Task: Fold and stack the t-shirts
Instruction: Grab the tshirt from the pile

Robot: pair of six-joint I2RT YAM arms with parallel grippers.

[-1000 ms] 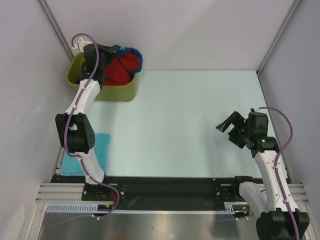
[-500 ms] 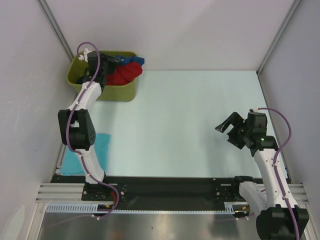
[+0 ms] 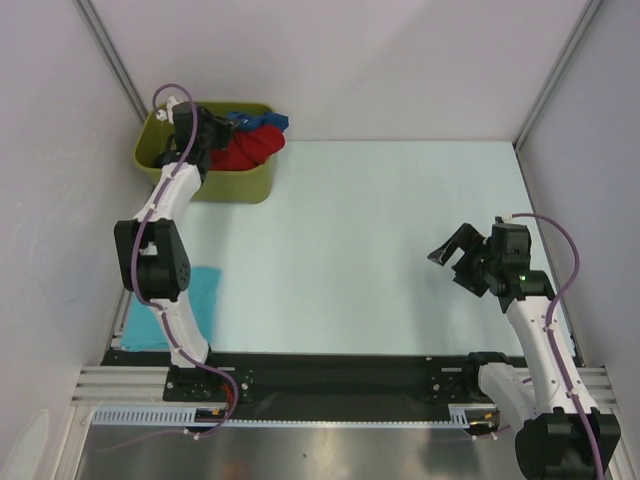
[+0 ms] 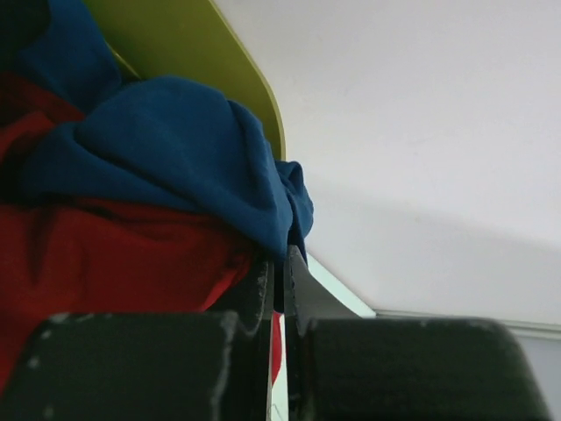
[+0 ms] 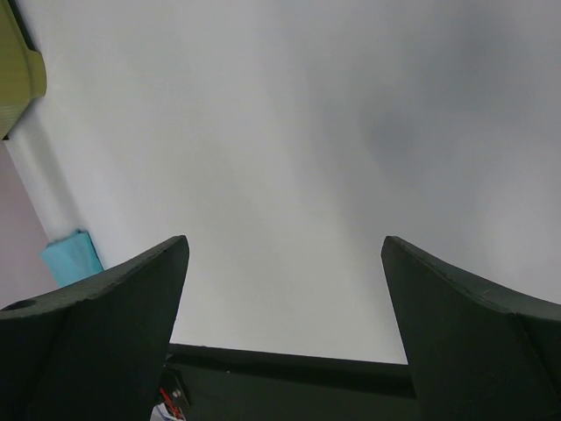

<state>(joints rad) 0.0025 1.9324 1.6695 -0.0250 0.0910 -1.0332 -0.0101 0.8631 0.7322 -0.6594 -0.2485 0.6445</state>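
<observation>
Since one second ago, the bundle of navy and red cloth that stood bulging above the rim of the olive-green bin (image 3: 240, 186) has dropped lower into it. The left arm has moved down toward the bin. The right arm and the folded turquoise t-shirt (image 3: 207, 290) show almost no change of position.

Left gripper (image 4: 279, 263): the jaws are closed to a thin slit. In the left wrist view, an edge of the navy blue t-shirt (image 4: 166, 149) runs down into that slit at the fingertips, so the cloth is pinched there. The red t-shirt (image 4: 105, 254) lies directly under the navy one and presses against the left finger. Whether any red cloth is also caught cannot be told.

Right gripper (image 5: 285, 254): the fingers (image 5: 114, 324) are spread wide. They hold nothing and touch nothing. The gripper hangs above the table (image 3: 360, 230) at its right side, well apart from the bin.

Location of the garments:
- The navy and red t-shirts are bunched together in the bin at the far left corner, and the navy one spills over the right rim.
- The turquoise t-shirt lies flat on the table at the near left edge, partly hidden behind the left arm.
</observation>
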